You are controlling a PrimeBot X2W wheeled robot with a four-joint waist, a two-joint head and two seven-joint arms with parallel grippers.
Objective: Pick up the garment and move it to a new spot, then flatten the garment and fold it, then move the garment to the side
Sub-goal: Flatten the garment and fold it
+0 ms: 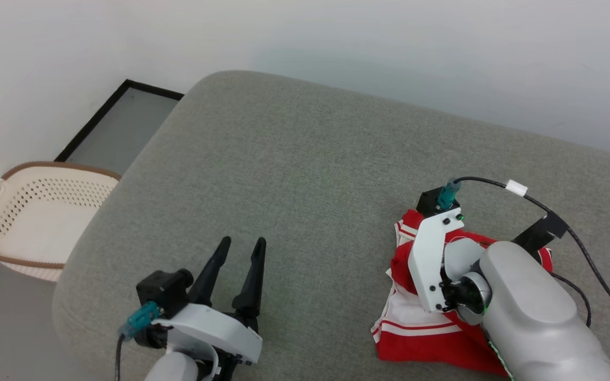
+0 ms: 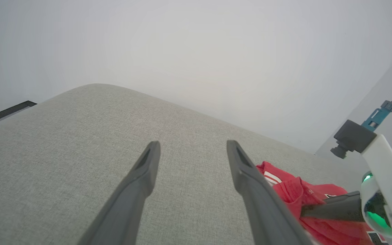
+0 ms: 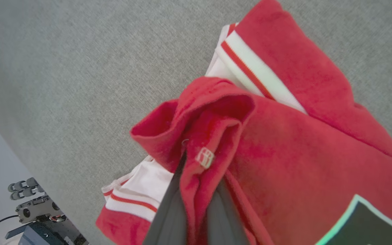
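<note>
The garment [image 1: 416, 338] lies crumpled, red with white striped panels, on the right part of the grey cushion [image 1: 294, 174]. My right arm [image 1: 527, 296] reaches down over it and covers its middle. In the right wrist view my right gripper [image 3: 199, 170] is shut on a raised fold of the garment [image 3: 284, 136], the red cloth pinched between the two dark fingers [image 3: 168, 211]. My left gripper [image 1: 242, 243] hovers open near the cushion's front left, well apart from the cloth. The left wrist view has its fingers spread [image 2: 192, 144] over bare cushion, with the garment [image 2: 294, 190] to their right.
A cream perforated basket [image 1: 35, 222] with a brown rim stands on the floor left of the cushion. A black skirting strip runs along the white wall. A black cable [image 1: 591, 254] loops from my right wrist. The cushion's rounded edge [image 1: 72, 275] falls away at the left.
</note>
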